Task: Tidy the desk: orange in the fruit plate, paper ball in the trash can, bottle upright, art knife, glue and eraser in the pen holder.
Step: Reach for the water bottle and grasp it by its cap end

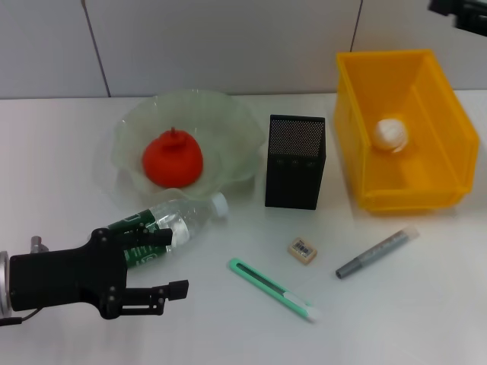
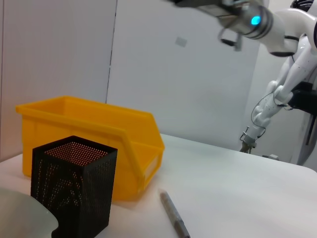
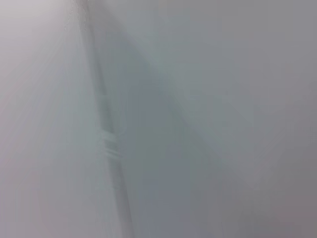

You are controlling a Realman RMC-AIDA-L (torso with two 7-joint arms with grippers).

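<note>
The orange (image 1: 173,160) rests in the green glass fruit plate (image 1: 228,114). A clear bottle (image 1: 183,219) with a green label lies on its side in front of the plate. My left gripper (image 1: 171,262) is open at the bottle's base end, its upper finger over the label. The black mesh pen holder (image 1: 295,161) (image 2: 74,188) stands mid-table. In front of it lie the eraser (image 1: 302,250), the green art knife (image 1: 274,289) and the grey glue stick (image 1: 378,252) (image 2: 174,220). The paper ball (image 1: 389,133) lies inside the yellow trash can (image 1: 426,194) (image 2: 89,129). My right gripper (image 1: 459,11) is raised at the far right.
A white wall runs close behind the table. The right arm (image 2: 247,20) hangs high above the trash can. The right wrist view shows only blurred grey wall.
</note>
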